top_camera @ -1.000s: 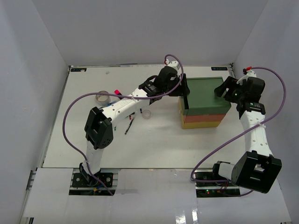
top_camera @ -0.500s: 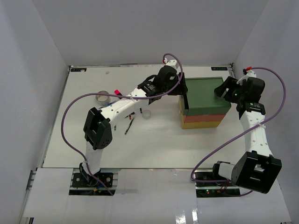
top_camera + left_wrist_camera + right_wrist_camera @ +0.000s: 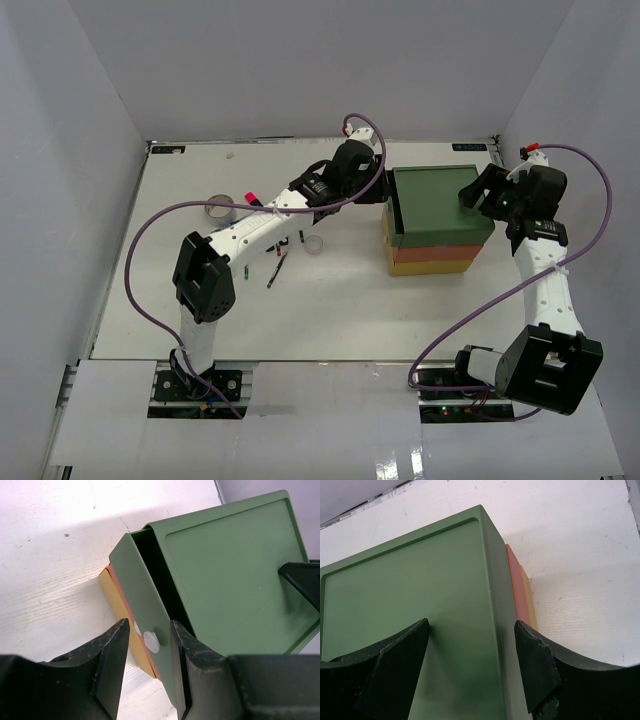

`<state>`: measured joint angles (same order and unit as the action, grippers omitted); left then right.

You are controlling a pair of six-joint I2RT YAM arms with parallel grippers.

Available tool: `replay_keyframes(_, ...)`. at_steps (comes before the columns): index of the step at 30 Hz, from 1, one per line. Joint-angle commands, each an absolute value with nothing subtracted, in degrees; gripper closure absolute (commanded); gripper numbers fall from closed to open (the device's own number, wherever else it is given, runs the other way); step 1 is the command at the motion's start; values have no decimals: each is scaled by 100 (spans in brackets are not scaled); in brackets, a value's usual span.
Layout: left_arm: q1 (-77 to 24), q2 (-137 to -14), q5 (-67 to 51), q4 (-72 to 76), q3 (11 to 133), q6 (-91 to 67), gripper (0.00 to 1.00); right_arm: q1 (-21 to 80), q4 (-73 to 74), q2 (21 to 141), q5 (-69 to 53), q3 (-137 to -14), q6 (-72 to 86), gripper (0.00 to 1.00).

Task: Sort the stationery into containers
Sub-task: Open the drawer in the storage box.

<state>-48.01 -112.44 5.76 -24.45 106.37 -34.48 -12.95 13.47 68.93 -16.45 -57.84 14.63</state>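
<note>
The drawer stack [image 3: 440, 205] stands at the far right, with a dark green top, an orange-red middle [image 3: 430, 251] and a yellow bottom [image 3: 430, 267]. The green drawer [image 3: 145, 605] is open a crack on its left side. My left gripper [image 3: 380, 188] [image 3: 148, 625] is open. It straddles the drawer front and its white knob [image 3: 151, 641], one finger outside and one at the opening. My right gripper [image 3: 475, 192] [image 3: 471, 625] is open over the green top's [image 3: 405, 590] far right corner. A grey tape roll [image 3: 219, 208], a pink-capped highlighter [image 3: 252, 198], a white tape roll [image 3: 314, 243] and a thin pen [image 3: 276, 271] lie to the left.
The left arm's forearm [image 3: 270, 215] lies over part of the stationery and hides some of it. White walls close the table on the left, back and right. A purple cable [image 3: 150, 240] loops off each arm.
My left gripper has drawn back a little to the left, and the green drawer front has stayed where it was. The right arm has not moved.
</note>
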Motion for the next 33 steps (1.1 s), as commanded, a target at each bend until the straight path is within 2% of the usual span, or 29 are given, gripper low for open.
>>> replay_keyframes(1, -4781, -10925, 475, -2522, 10652, -3463, 51, -1266, 1512, 6812, -1582, -5643, 1362, 26)
replay_keyframes(6, -4790, -10864, 553, -2514, 10784, -3480, 46, -1266, 1503, 6820, -1600, -5651, 1354, 26)
replay_keyframes(33, -4790, -11013, 343, -2399, 10793, -3586, 46, -1274, 1503, 6803, -1617, -5634, 1362, 26)
